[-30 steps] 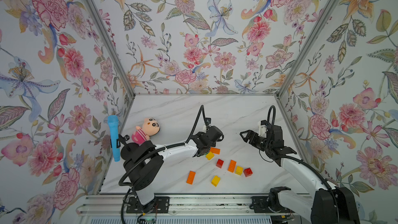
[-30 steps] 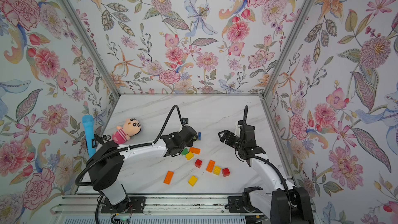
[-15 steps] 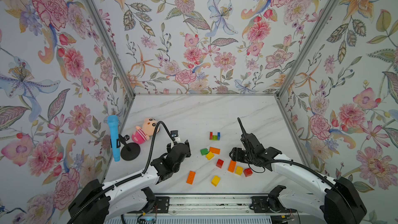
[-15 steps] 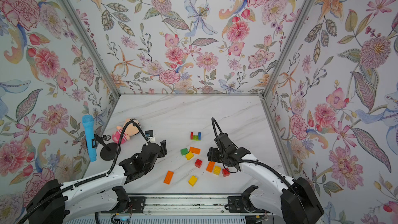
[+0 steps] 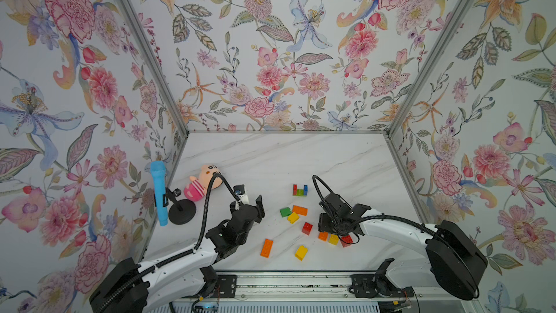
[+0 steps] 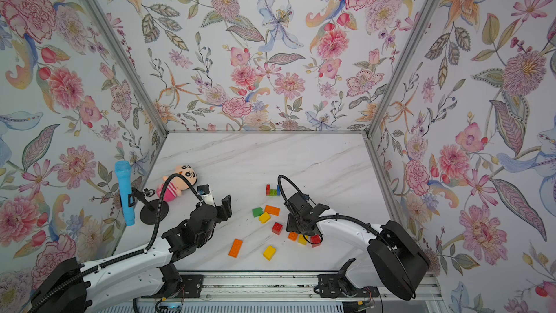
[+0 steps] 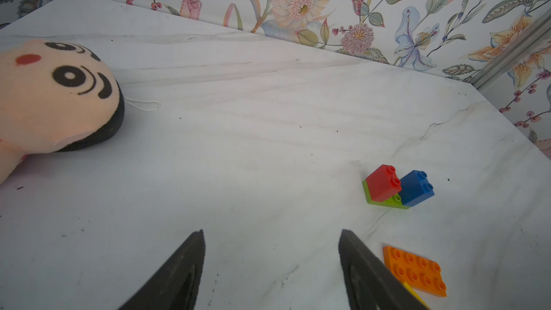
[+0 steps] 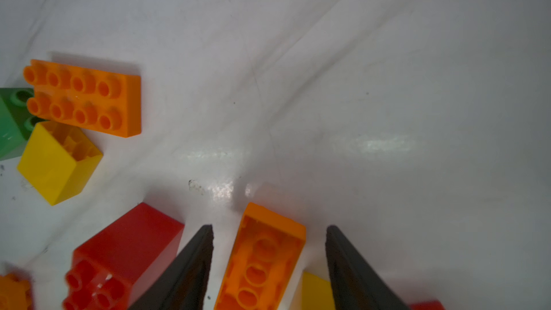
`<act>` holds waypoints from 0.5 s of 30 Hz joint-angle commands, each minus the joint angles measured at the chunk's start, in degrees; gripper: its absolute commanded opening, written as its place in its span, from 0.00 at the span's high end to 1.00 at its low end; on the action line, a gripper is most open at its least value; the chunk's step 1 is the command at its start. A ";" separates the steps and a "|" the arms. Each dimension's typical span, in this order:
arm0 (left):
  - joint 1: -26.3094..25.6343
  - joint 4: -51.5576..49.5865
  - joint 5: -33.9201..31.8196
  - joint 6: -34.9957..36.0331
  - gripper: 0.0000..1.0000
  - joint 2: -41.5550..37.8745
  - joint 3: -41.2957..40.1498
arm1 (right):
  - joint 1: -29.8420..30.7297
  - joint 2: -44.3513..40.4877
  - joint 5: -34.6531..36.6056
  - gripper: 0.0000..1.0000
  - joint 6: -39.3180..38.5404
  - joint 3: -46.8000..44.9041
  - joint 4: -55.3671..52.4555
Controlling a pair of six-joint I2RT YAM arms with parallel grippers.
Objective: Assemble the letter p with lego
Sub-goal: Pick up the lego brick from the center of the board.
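Observation:
Loose lego lies mid-table in both top views: green [image 5: 285, 212], orange [image 5: 300, 210], yellow [image 5: 293, 217] and red [image 5: 307, 228] bricks, then a long orange one [image 5: 266, 247] and a yellow one [image 5: 301, 252] nearer the front. A joined red, green and blue piece [image 5: 300, 190] [image 7: 396, 187] stands further back. My right gripper [image 8: 269, 228] [image 5: 326, 230] is low over an overturned orange brick [image 8: 265, 263]. Its jaws straddle the brick with a gap on each side. My left gripper [image 7: 272, 234] [image 5: 254, 203] hovers open and empty, left of the bricks.
A pink plush doll [image 5: 201, 182] lies at the left, with a blue microphone on a black stand [image 5: 159, 194] against the left wall. Floral walls close three sides. A yellow brick [image 5: 333, 239] and a red one [image 5: 346, 239] sit tight beside the right gripper.
My left arm pulled back from the bricks toward the front left and its jaws widened, uncovering the joined piece. My right arm dropped over the orange brick and its jaws narrowed.

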 commanded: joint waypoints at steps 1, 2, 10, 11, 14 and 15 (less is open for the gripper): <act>0.96 1.95 0.81 1.08 0.25 -0.01 -1.24 | 1.58 2.05 2.32 0.42 1.95 2.20 -1.49; 1.05 2.14 0.97 0.98 0.25 0.17 -1.27 | 1.77 2.64 2.51 0.43 1.78 2.53 -1.46; 1.19 2.95 1.49 0.75 0.24 1.05 -1.18 | 2.51 6.89 3.81 0.54 -0.33 4.71 -1.49; 1.16 2.89 1.63 0.93 0.24 1.04 -1.18 | 2.65 7.52 4.08 0.56 -0.71 5.15 -1.44; 1.23 2.94 2.42 1.53 0.23 1.21 -0.93 | 2.70 8.50 4.50 0.61 -1.39 6.22 -1.48; 1.23 2.98 2.94 1.83 0.23 1.40 -0.76 | 2.74 8.68 4.61 0.62 -1.48 6.44 -1.42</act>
